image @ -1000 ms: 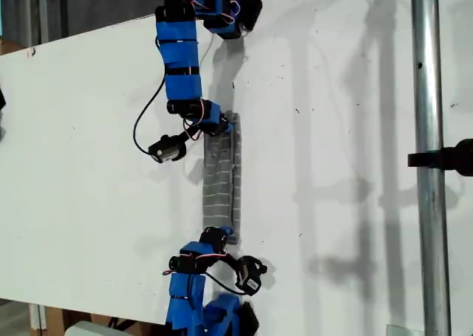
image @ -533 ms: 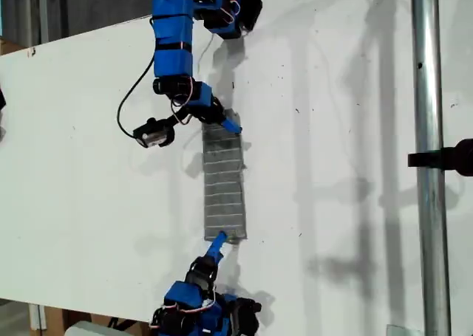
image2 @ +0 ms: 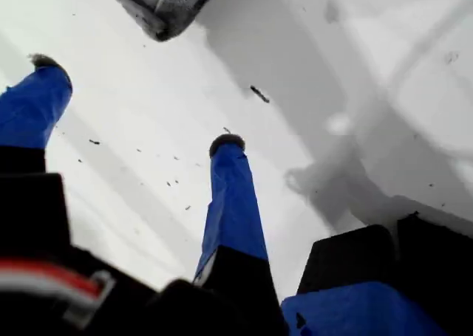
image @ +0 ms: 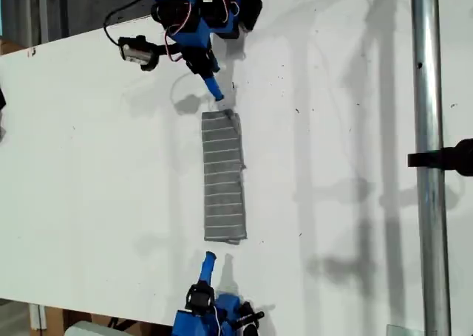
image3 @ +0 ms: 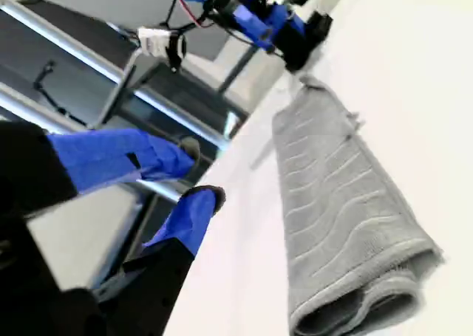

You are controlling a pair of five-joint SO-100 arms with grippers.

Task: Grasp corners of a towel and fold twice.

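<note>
The towel [image: 223, 177] lies flat near the middle of the white desk [image: 89, 166]. It is folded into a narrow grey strip with pale stripes across it. The strip runs from well short of the desk edge at the top of the exterior view toward the edge at the bottom. Neither gripper touches it.

My first gripper [image: 213, 88] hangs just beyond the towel's end nearer the top edge. In the first wrist view its jaws [image2: 137, 103] are spread wide with only bare desk between them. The towel's end [image2: 162, 0] lies ahead of the fingertips.

My second gripper [image: 209, 261] sits near the bottom edge, a short way off the towel's other end. Its jaws [image3: 201, 172] stand a little apart and hold nothing. Beside it, the near end of the towel [image3: 332, 203] shows as a thick, rounded fold in layers.

The desk top is matt white, dotted with small dark specks and crossed by soft shadows of the arms. A metal pole [image: 429, 166] stands upright at the exterior view's right, with a black clamp [image: 451, 157] on it. Past the edge behind the first arm, the second wrist view shows metal rails [image3: 89, 63] and a dim room.
</note>
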